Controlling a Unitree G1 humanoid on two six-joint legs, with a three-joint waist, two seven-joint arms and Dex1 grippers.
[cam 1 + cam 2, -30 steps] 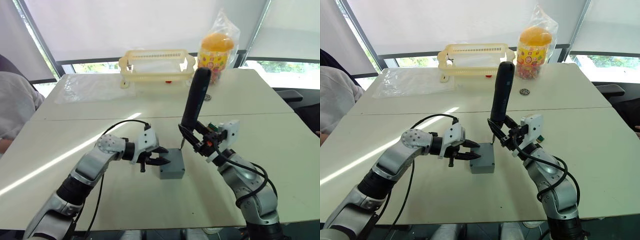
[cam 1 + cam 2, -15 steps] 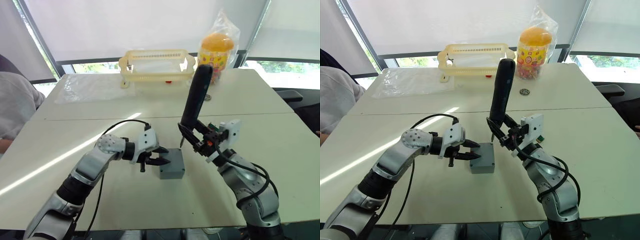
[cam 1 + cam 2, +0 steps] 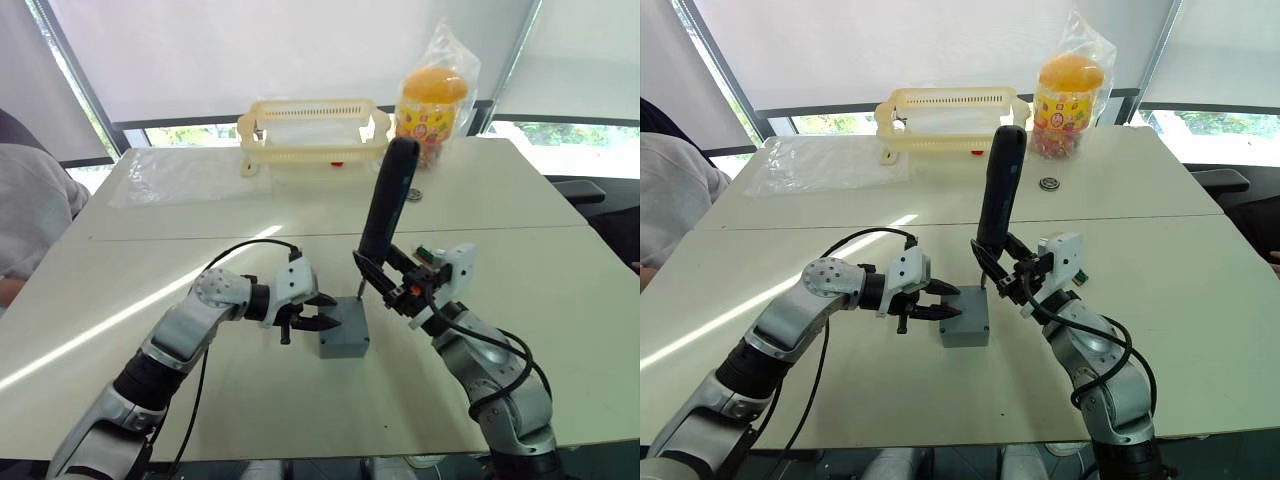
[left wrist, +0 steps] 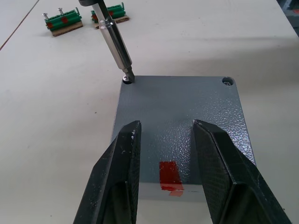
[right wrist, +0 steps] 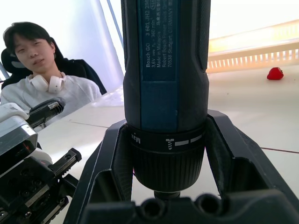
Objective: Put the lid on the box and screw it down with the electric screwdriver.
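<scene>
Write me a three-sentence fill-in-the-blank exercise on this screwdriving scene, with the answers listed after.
1. The right gripper is shut on the electric ____.
2. The metal bit sits in a corner hole of the grey ____, which already covers the box.
3. The left gripper hovers with its fingers ____ above the lid's edge with the red mark.

Missing words: screwdriver; lid; open

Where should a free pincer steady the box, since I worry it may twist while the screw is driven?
Grip the box across its two opposite side walls, coming in low from the robot's left, where the left pincer sits open. The electric screwdriver, held by the right pincer, stands on a far corner hole of the lid, so the top and that corner should stay free.
</scene>
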